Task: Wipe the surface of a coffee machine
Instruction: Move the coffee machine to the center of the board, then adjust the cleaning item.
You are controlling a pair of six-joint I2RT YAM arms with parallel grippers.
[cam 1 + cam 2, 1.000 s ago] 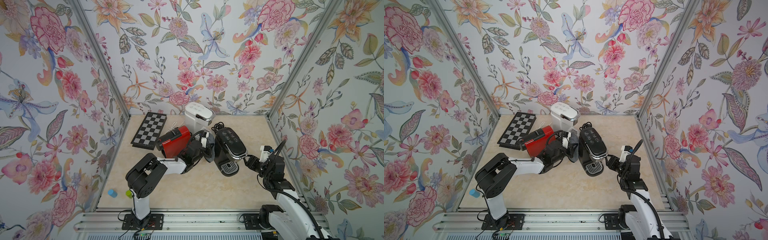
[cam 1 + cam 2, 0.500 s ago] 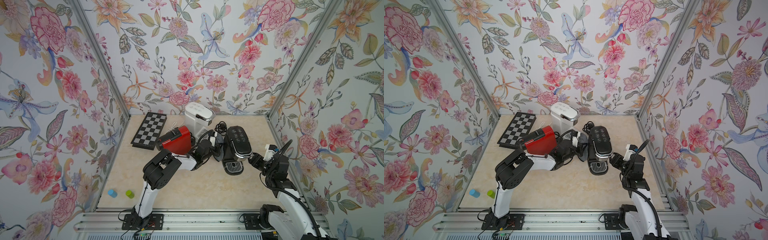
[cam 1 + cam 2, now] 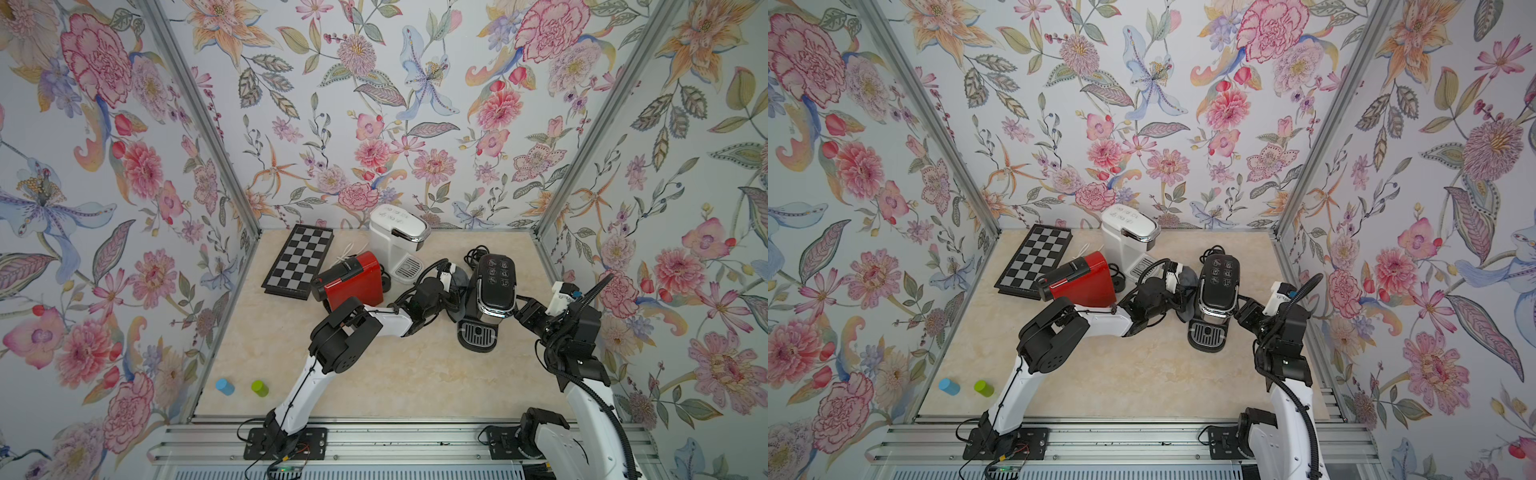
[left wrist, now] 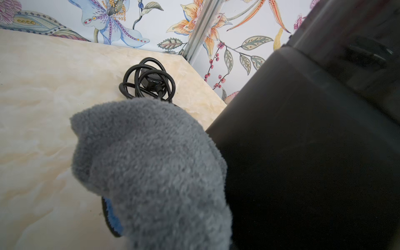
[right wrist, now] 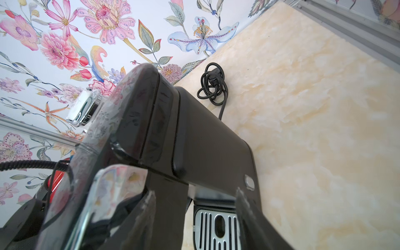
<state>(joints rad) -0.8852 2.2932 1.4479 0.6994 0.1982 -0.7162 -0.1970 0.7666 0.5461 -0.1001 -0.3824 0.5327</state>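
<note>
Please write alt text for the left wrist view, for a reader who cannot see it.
A fluffy grey cloth fills the foreground, lying against the side of a black coffee machine. Behind it, a coiled black cable lies on the cream table, before floral wallpaper.

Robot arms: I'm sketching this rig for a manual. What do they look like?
The left arm and right arm match: white tubular links, bulky black joint housings, black bases on a silver rail. A thin black cable runs along the left; a ribbed black hose loops along the right. A white block tops the right wrist.
</note>
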